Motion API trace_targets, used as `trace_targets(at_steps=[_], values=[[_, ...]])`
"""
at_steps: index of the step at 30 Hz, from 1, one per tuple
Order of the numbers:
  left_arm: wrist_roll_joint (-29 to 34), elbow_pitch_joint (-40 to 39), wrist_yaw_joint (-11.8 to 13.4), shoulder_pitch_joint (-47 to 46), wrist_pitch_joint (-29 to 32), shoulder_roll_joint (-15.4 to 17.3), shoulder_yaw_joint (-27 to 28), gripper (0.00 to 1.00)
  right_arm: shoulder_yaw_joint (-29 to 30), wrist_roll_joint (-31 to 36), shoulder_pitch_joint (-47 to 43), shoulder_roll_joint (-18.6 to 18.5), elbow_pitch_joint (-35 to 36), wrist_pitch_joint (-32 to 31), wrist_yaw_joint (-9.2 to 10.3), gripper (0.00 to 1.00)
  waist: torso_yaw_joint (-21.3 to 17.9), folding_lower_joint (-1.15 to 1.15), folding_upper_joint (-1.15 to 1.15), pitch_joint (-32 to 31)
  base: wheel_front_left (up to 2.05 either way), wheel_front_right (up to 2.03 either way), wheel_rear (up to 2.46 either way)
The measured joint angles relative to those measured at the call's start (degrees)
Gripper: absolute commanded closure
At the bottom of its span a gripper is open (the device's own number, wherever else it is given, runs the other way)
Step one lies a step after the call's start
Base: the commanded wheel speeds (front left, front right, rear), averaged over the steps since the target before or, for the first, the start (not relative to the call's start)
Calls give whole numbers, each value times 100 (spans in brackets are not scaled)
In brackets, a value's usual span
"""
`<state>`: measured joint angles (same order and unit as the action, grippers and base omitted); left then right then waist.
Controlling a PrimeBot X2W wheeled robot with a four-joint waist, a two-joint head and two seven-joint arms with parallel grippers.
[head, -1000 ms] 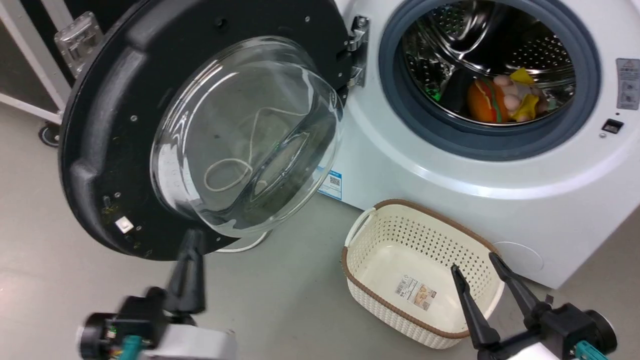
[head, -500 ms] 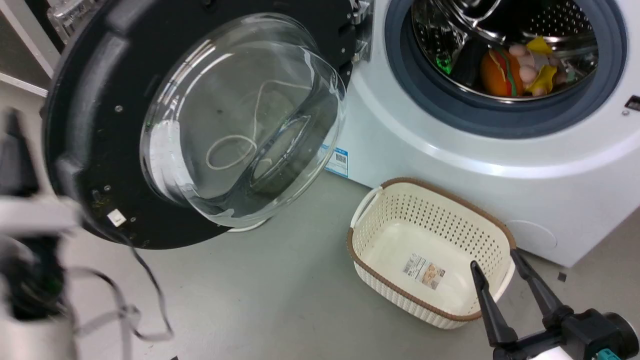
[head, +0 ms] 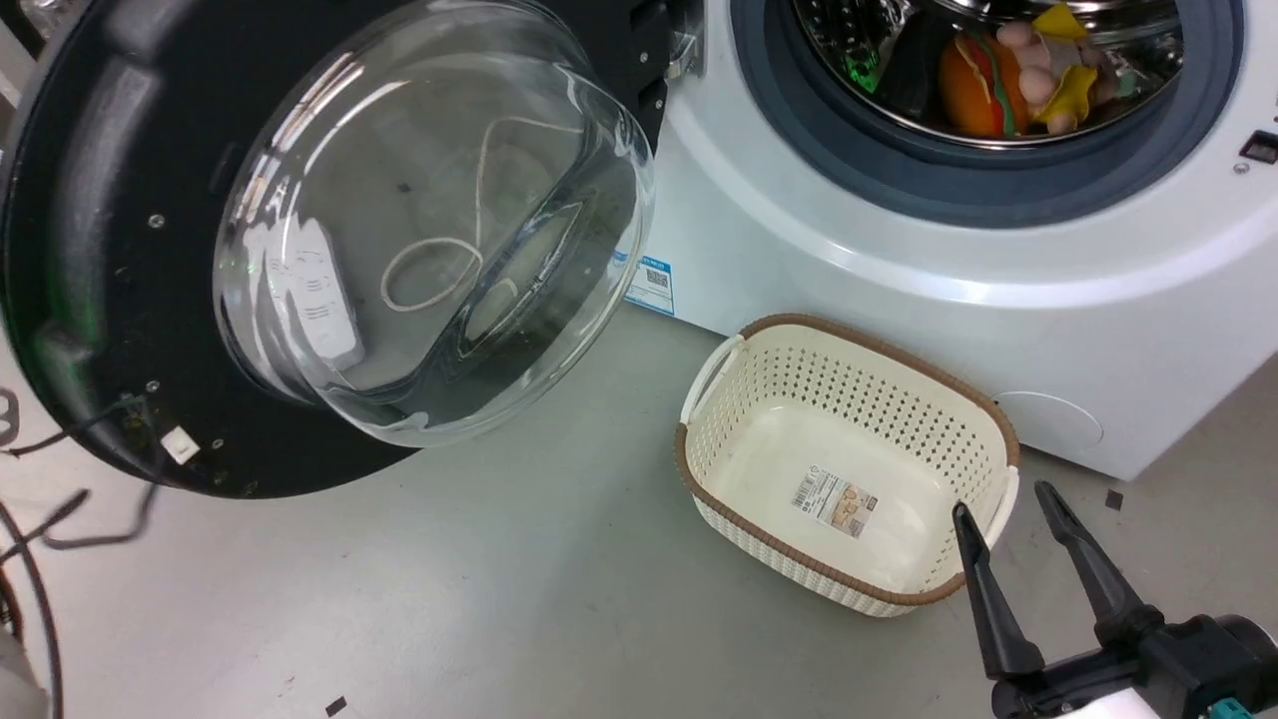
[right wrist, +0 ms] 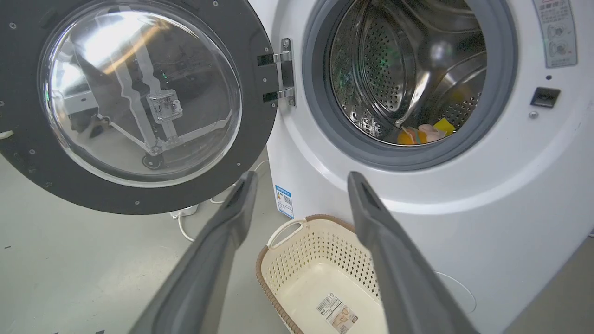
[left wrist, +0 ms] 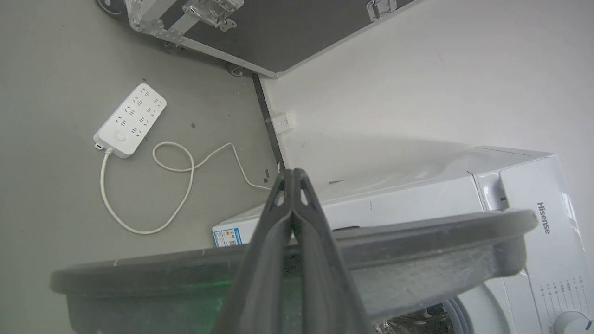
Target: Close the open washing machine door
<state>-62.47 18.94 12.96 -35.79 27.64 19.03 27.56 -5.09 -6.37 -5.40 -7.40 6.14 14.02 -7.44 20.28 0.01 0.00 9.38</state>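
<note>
Door (head: 90, 250) swung wide left of machine (head: 899, 300), bowl facing out over bare floor (head: 499, 579); left gripper (left wrist: 292, 172) pinched together by rim, right gripper (head: 1001, 499) apart.

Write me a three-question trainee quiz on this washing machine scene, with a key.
1. True or false: the washing machine door is shut.
2. The basket stands: A) on the floor in front of the washing machine; B) inside the drum; C) on top of the machine.
3. Which is open, the left gripper or the right gripper?
Key: 1 false; 2 A; 3 the right gripper.
</note>
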Motion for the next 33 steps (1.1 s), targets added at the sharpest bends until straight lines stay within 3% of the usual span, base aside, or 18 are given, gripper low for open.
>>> trace_targets(at_steps=[7, 11, 16, 25, 33], values=[[-811, -175, -153, 85, 1418, 214, -60, 100, 20, -29, -2, 2, -8, 71, 0, 0, -40, -1, 0, -48, 0, 0, 0], [-1216, -600, -337, 467, 2113, 85, -143, 100, 123, -26, -5, 38, -55, 73, 0, 0, -73, -1, 0, -191, 0, 0, 0], [-1605, -1112, -365, 1171, 2724, -302, -260, 100, 388, -1, -10, 176, -146, 73, 0, 0, -104, -1, 0, -433, 0, 0, 0], [-1790, -1819, -357, 2157, 3040, -1265, -873, 100, 764, 124, -36, 332, -267, 74, 0, 0, -179, -2, 0, -841, 0, 0, 0], [-2302, -2108, -676, 2956, 2662, -1569, -1693, 100, 1051, 197, -32, 386, -275, 74, -1, 0, -609, -2, 0, -903, 0, 0, 0]])
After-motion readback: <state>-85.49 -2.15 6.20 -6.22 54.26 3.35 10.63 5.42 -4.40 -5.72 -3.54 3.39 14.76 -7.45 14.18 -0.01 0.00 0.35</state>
